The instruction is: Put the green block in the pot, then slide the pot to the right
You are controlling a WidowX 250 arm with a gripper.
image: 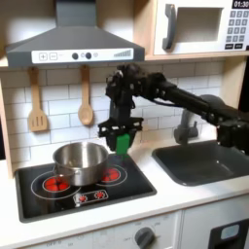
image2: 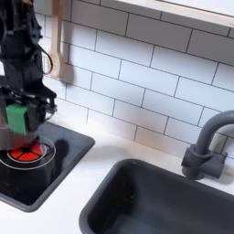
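1. The stove top [image: 126,190] is taken as the landmark: a black toy cooktop with red burner rings, set in a pale counter.
2. In the first exterior view, the pot [image: 80,161] is seen standing on the stove top's back burner toward the first exterior view's left, upright, with its shiny wall lit.
3. The gripper [image: 123,137] is held in the air above the stove top, just beside the pot toward the first exterior view's right and a little above the pot's rim.
4. The green block [image: 124,142] is clamped between the gripper's fingers, which are closed narrowly on it; it is clear of the stove top and is not inside the pot.
5. In the second exterior view, the gripper [image2: 16,117] and the green block [image2: 16,119] are seen above a red burner ring [image2: 25,154] of the stove top [image2: 55,169].
6. The black arm [image: 180,97] is stretched over the counter from the first exterior view's right, passing above the sink [image: 204,163], which lies beside the stove top.
7. 2 wooden utensils, a spatula [image: 37,102] and a spoon [image: 86,97], are hung on the tiled wall behind the stove top.
8. A dark tap [image2: 208,146] is seen at the sink [image2: 155,206] in the second exterior view, well apart from the stove top.
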